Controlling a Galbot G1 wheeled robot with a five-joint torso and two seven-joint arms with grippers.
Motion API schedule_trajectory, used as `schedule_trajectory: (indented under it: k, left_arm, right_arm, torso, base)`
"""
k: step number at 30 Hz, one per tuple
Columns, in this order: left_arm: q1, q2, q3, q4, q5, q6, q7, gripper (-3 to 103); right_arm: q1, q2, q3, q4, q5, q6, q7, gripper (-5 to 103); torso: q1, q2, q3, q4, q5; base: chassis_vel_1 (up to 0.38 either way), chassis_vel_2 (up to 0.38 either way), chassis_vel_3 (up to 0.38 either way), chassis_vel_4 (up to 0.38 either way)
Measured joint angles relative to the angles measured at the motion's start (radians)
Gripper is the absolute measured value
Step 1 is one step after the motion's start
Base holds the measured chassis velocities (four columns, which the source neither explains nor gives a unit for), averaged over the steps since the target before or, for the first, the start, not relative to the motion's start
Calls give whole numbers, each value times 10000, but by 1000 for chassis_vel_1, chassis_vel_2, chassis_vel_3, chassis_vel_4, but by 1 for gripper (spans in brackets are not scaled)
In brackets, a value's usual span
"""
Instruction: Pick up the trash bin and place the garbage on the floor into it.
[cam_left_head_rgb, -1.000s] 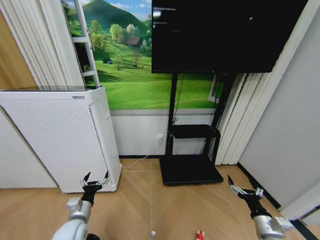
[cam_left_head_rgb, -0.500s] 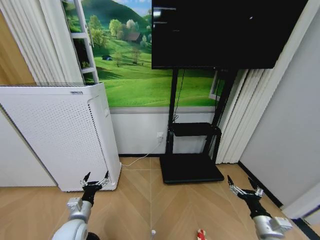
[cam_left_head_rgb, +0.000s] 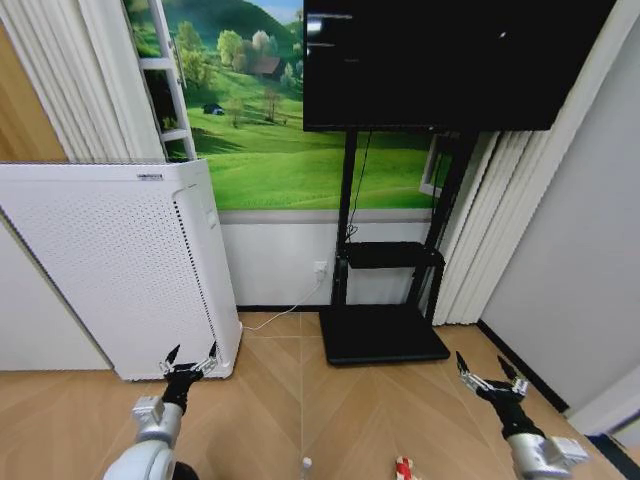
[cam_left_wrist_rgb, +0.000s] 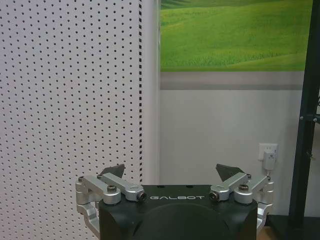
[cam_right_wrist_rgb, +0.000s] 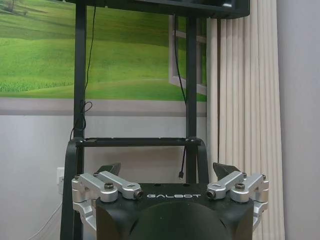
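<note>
At the head view's bottom edge, red-and-white garbage (cam_left_head_rgb: 404, 468) lies on the floor between the empty, spread-open left pincer (cam_left_head_rgb: 190, 359) and right pincer (cam_left_head_rgb: 488, 373), nearer the right. Both wrist housings read "GALBOT".

White perforated appliance (cam_left_head_rgb: 110, 265), black TV (cam_left_head_rgb: 440, 65), red-and-white wrapper (cam_left_head_rgb: 403, 468), green meadow mural (cam_left_head_rgb: 270, 150)

Open wooden floor (cam_left_head_rgb: 300, 400) lies between the white perforated appliance (cam_left_head_rgb: 110, 270) at left and the black TV stand (cam_left_head_rgb: 385, 335) ahead.
</note>
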Motion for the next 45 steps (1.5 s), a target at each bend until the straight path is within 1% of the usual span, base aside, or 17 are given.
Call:
schedule_trajectory:
  k: [7, 16, 20, 25, 27, 28, 33, 35, 38, 42, 45]
  left_arm:
    - [-4, 28, -9, -1, -4, -6, -10, 100]
    - [-68, 61, 6, 55, -10, -8, -12, 100]
    - [-75, 64, 6, 76, -10, -8, -12, 100]
    - [-88, 65, 5, 93, -11, -8, -12, 100]
    - [-109, 56, 5, 120, -11, -8, -12, 100]
    - [-109, 56, 5, 120, -11, -8, -12, 100]
    - [-139, 37, 23, 145, 5, -9, -12, 100]
    - [-141, 34, 26, 147, 9, -8, -12, 100]
    - [-143, 23, 34, 149, 26, -8, -12, 100]
    - [-143, 21, 36, 150, 35, -6, -12, 100]
    - [-135, 15, 36, 146, 38, -6, -12, 100]
  right_arm:
    - [7, 6, -18, 21, 0, 0, 0, 100]
    - [32, 4, -29, -12, -25, 0, -31, 100]
    - [47, -1, -36, -15, -28, 0, -37, 100]
    - [90, -12, -54, -38, -38, -3, -52, 100]
    - [122, -20, -67, -60, -39, -8, -62, 100]
    - [122, -20, -67, -60, -39, -8, -62, 100]
    - [128, -24, -69, -110, -39, -8, -76, 100]
    - [129, -24, -69, -114, -39, -9, -77, 100]
    - [131, -31, -67, -121, -33, -1, -84, 100]
    - [136, -45, -61, -121, -27, 0, -87, 100]
    - [128, -46, -54, -115, -21, 3, -93, 100]
  torso:
    - [-74, -232, -156, 0, 0]
    - [-201, -634, -432, 0, 0]
    - [-234, -716, -480, 0, 0]
    - [-290, -893, -601, 0, 0]
    - [-348, -1074, -723, 0, 0]
    - [-348, -1074, -723, 0, 0]
    - [-405, -1302, -894, 0, 0]
    - [-412, -1330, -916, 0, 0]
    - [-455, -1508, -1052, 0, 0]
    - [-485, -1631, -1143, 0, 0]
    - [-531, -1799, -1265, 0, 0]
  base:
    - [0, 0, 0, 0]
    - [0, 0, 0, 0]
    - [0, 0, 0, 0]
    - [0, 0, 0, 0]
    - [0, 0, 0, 0]
    - [0, 0, 0, 0]
    - [0, 0, 0, 0]
    - [0, 0, 0, 0]
    - [0, 0, 0, 0]
    - [0, 0, 0, 0]
    - [0, 0, 0, 0]
